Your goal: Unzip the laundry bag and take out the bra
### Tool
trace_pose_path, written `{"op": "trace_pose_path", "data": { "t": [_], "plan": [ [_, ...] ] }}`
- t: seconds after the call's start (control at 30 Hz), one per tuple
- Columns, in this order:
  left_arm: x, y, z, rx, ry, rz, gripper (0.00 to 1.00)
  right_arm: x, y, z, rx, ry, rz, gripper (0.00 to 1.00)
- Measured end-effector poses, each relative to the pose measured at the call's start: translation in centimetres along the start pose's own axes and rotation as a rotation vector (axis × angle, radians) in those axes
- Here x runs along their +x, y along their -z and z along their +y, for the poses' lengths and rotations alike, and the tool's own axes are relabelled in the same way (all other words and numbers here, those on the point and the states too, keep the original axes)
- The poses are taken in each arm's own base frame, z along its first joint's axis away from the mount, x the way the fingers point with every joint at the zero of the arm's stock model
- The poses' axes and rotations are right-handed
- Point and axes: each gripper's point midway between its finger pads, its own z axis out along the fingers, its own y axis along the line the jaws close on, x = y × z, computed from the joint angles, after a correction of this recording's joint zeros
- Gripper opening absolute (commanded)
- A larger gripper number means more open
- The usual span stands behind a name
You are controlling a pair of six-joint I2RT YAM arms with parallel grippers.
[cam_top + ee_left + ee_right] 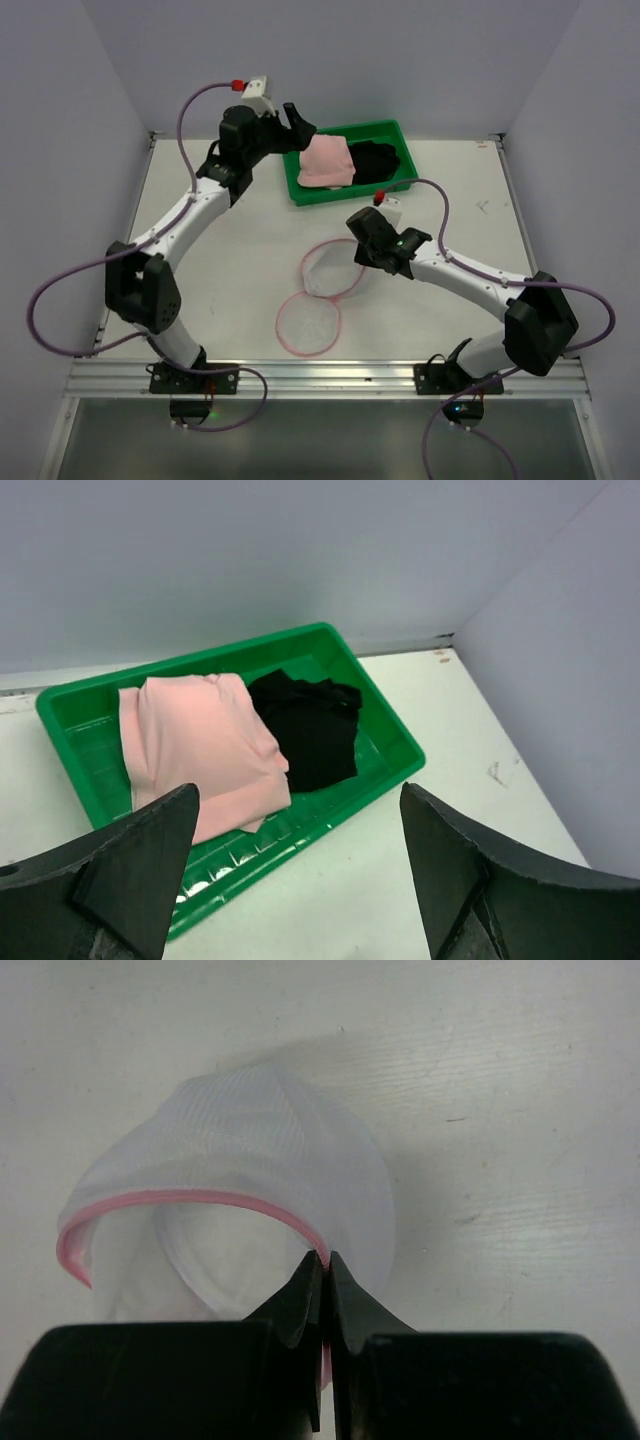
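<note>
- Bright, even light from above; the white bench shows no glare.
- Shadows are faint: a pale one edges the laundry bag on its right.
- Close to the lens, the right tool and left tool read black, soft, nearly detailless.
- The green tray is sharp.

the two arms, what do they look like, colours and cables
The left arm and right arm are white tubes with bulky black joints. A purple cable loops along each, ending in a red plug. The left hand and right hand have black wedge-shaped fingers.
</note>
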Motion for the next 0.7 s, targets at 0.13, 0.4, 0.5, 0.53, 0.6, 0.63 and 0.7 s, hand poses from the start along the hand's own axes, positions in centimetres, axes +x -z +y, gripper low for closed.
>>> {"op": "trace_pose_path", "data": {
  "t": [0.13, 0.4, 0.5, 0.53, 0.6, 0.63, 0.7],
  "plan": [
    [-2.7, 6.7, -1.5, -0.018, 0.019, -0.058, 0.91, 0.5, -0.5, -0.9, 0.063, -0.135, 0.023, 0.02],
    [3.0, 15.0, 3.7, -0.230, 0.028, 0.071, 1.00, 0.3, -0.2, 0.5, -0.018, -0.129, 0.043, 0.91],
    [4.3, 17.2, 5.7, -0.312, 0.004, 0.107, 1.00, -0.3, 0.6, 0.7, -0.058, -0.027, 0.022, 0.95],
    [4.6, 18.1, 6.3, -0.336, -0.006, 0.111, 1.00, -0.5, 1.0, 0.7, -0.069, 0.012, 0.012, 0.95],
    [5.1, 19.7, 7.3, -0.378, -0.028, 0.111, 1.00, -0.7, 1.9, 1.0, -0.102, 0.106, -0.006, 0.94],
    [5.3, 20.3, 7.8, -0.398, -0.037, 0.105, 1.00, -0.6, 2.5, 1.4, -0.125, 0.160, -0.018, 0.93],
    [5.9, 21.7, 9.0, -0.447, -0.055, 0.102, 1.00, 0.2, 3.8, 3.1, -0.200, 0.287, -0.034, 0.90]
  ]
}}
